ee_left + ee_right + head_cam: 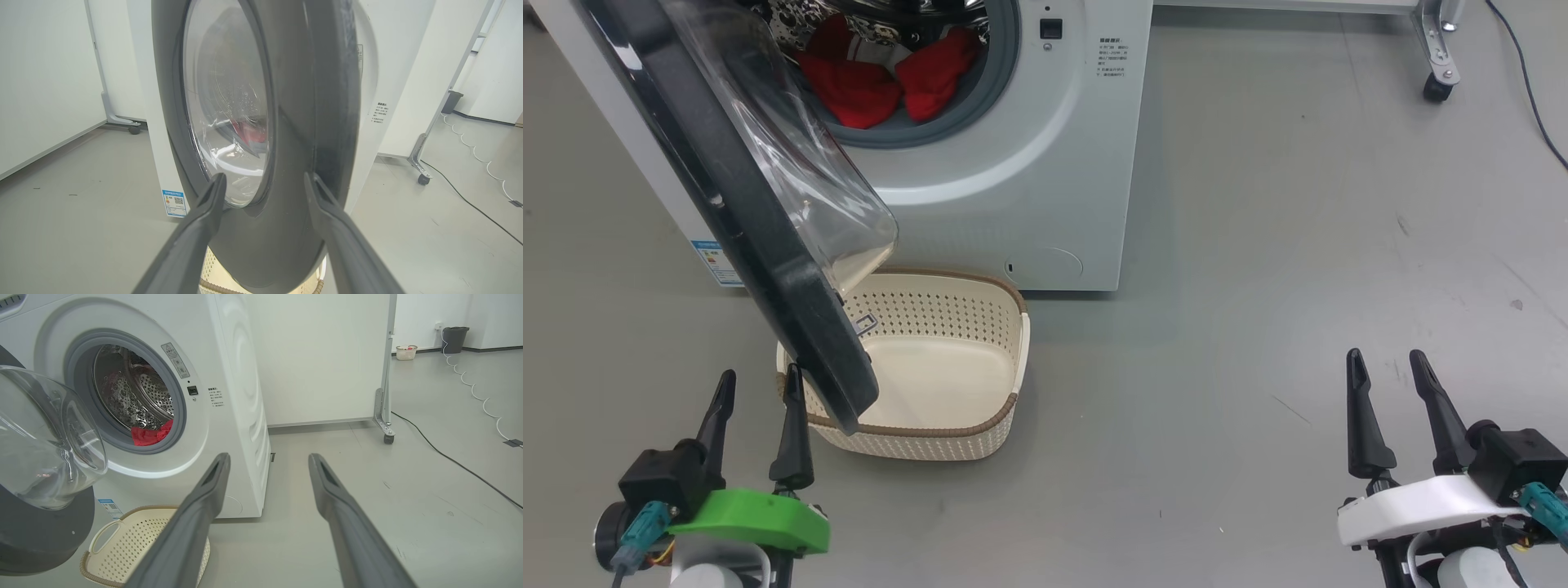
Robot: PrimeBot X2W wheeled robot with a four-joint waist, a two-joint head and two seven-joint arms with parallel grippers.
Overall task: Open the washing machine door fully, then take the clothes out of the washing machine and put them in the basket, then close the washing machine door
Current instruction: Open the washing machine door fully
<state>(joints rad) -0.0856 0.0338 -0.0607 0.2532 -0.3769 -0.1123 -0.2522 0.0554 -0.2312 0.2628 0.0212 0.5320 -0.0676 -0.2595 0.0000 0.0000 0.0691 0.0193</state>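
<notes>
Left gripper (759, 382), green-mounted: two long dark fingers spread apart, nothing between them, tips just beside the lower rim of the large round washing machine door (768, 245) with its glossy black ring and bulging clear glass bowl; cannot tell whether they touch. The door stands part-way open, swung out over the small cream perforated plastic basket (931, 445) with a brown woven-look rim. The basket sits on the grey floor (1258, 327) against the front of the big white front-loading washing machine (1045, 163), its inner floor bare. Bright red fabric clothes (858, 86) lie heaped in the drum mouth, against the grey rubber rim. Right gripper (1386, 363), white-mounted: fingers parted, gripping nothing, low over open floor, well apart from the machine.
</notes>
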